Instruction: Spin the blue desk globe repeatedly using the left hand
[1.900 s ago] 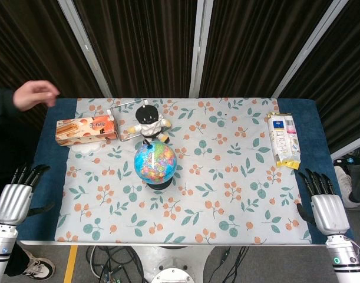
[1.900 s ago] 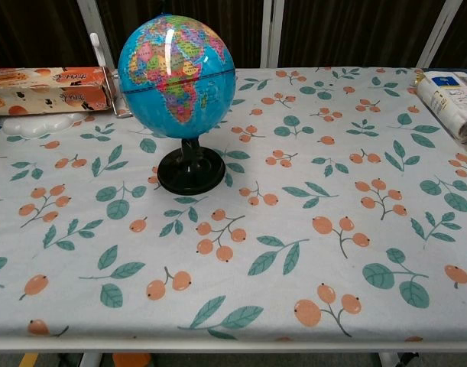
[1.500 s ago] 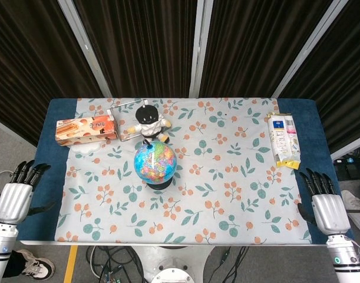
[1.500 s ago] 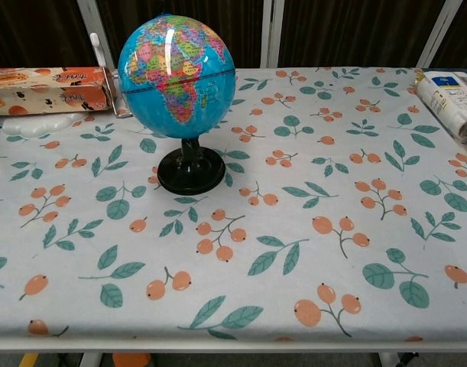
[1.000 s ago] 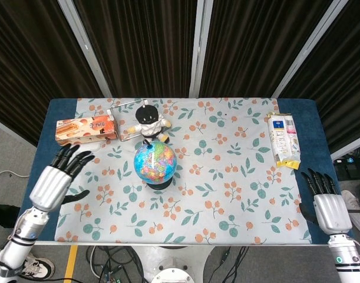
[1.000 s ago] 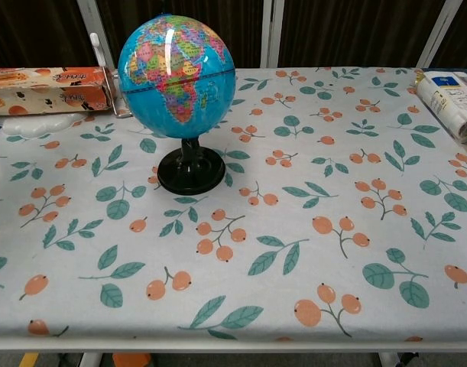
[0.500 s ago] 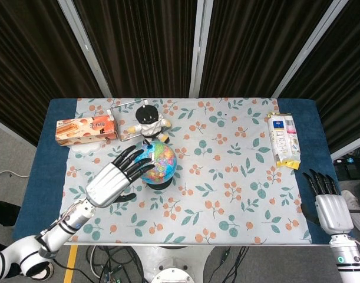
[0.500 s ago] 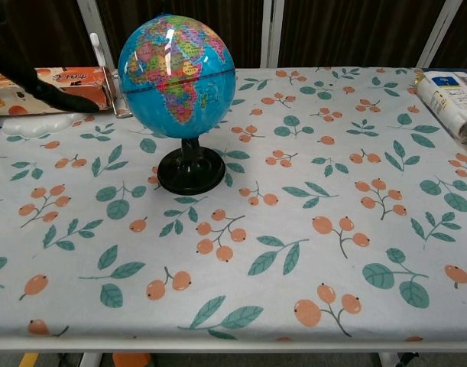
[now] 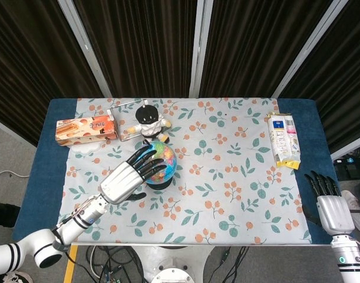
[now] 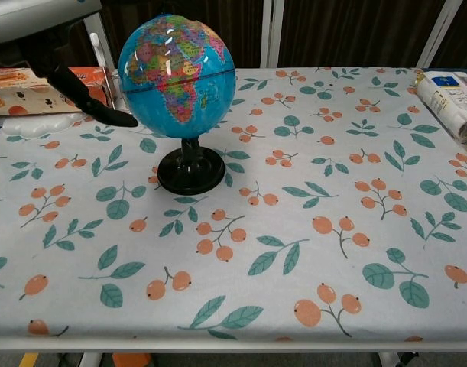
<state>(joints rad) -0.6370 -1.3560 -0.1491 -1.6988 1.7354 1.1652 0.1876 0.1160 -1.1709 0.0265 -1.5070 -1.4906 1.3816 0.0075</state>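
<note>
The blue desk globe (image 9: 163, 154) (image 10: 177, 75) stands upright on its black round base (image 10: 191, 171), left of the table's middle. My left hand (image 9: 128, 177) (image 10: 42, 42) hovers at the globe's left side with its fingers spread. In the head view its dark fingertips (image 9: 149, 160) overlap the globe's left half; whether they touch it is unclear. The chest view shows its thumb pointing at the globe with a gap between them. My right hand (image 9: 328, 203) hangs off the table's front right corner, fingers straight and apart, holding nothing.
A small doll in black and white (image 9: 148, 121) sits just behind the globe. An orange snack box (image 9: 85, 130) (image 10: 34, 90) lies at the back left. A white and yellow packet (image 9: 284, 140) (image 10: 451, 98) lies at the right edge. A floral cloth (image 9: 227, 177) covers the table.
My left hand has swung up from beyond the table's left edge to the globe's left side. The person's hand at the back left has gone. The right hand barely moved.
</note>
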